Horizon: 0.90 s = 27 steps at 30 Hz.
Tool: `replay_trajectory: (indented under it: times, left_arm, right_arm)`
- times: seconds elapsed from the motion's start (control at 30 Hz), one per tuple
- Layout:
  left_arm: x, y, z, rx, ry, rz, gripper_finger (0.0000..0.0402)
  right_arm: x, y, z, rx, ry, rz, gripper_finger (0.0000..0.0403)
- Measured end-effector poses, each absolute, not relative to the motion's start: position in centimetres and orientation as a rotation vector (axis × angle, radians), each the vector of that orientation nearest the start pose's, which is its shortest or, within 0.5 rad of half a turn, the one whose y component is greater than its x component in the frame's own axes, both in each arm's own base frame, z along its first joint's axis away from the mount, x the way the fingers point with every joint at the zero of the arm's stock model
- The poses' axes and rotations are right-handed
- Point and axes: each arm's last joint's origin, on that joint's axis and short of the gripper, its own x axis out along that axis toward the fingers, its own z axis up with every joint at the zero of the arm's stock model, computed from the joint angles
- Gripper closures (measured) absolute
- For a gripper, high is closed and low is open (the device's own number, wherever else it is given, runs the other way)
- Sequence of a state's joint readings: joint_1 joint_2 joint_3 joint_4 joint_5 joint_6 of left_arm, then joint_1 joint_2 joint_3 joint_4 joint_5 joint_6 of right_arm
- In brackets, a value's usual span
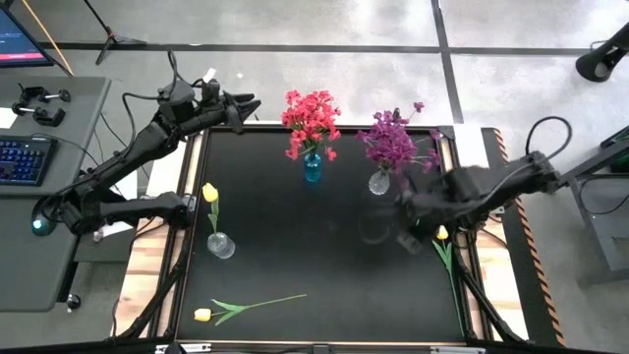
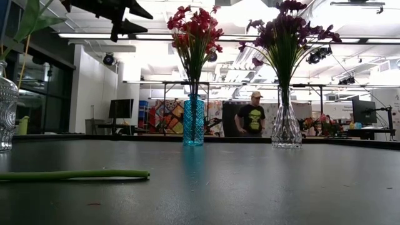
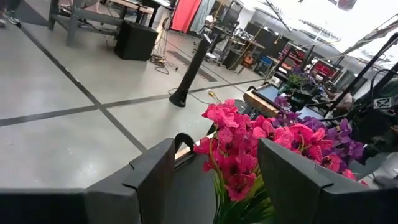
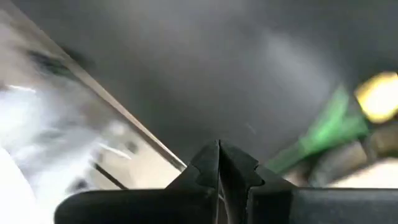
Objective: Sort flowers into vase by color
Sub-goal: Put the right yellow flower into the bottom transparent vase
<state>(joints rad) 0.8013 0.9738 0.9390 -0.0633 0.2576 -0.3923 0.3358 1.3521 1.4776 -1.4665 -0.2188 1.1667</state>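
Red-pink flowers (image 1: pixel 311 120) stand in a blue vase (image 1: pixel 312 168) at the table's far middle. Beside them, purple flowers (image 1: pixel 392 144) stand in a clear vase (image 1: pixel 379 182). A yellow flower (image 1: pixel 209 193) stands in a clear vase (image 1: pixel 220 245) at the left. Another yellow flower (image 1: pixel 203 315) lies flat along the near edge, and a third (image 1: pixel 442 233) lies at the right. My right gripper (image 4: pixel 219 157) hangs shut and pointing steeply down over the table beside that third flower (image 4: pixel 378 97), holding nothing. My left gripper (image 3: pixel 217 186) is open and level, high over the far left corner, facing the red-pink flowers (image 3: pixel 233 152).
A desk with a keyboard (image 1: pixel 22 157) stands left of the table. The table's middle is bare black surface. In the low view a person (image 2: pixel 252 116) stands far behind the table, and the lying stem (image 2: pixel 75 175) crosses the left foreground.
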Motion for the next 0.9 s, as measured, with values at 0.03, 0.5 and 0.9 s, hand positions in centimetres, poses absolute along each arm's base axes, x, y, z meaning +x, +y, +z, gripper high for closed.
replay_trajectory:
  times: [0.03,0.5,0.9]
  left_arm:
    - [15.4,14.8,36.4,-0.433,-0.021,0.554,0.0187]
    - [15.3,14.8,35.7,-0.469,0.044,0.565,0.0187]
    - [15.3,14.7,35.4,-0.486,0.074,0.57,0.0187]
  right_arm:
    - [20.3,8.2,34.3,0.878,1.522,-0.404,0.0403]
    - [15.4,7.8,20.4,0.989,1.872,-0.687,0.0392]
    - [14.1,7.3,16.8,1.034,1.849,-0.812,0.0209]
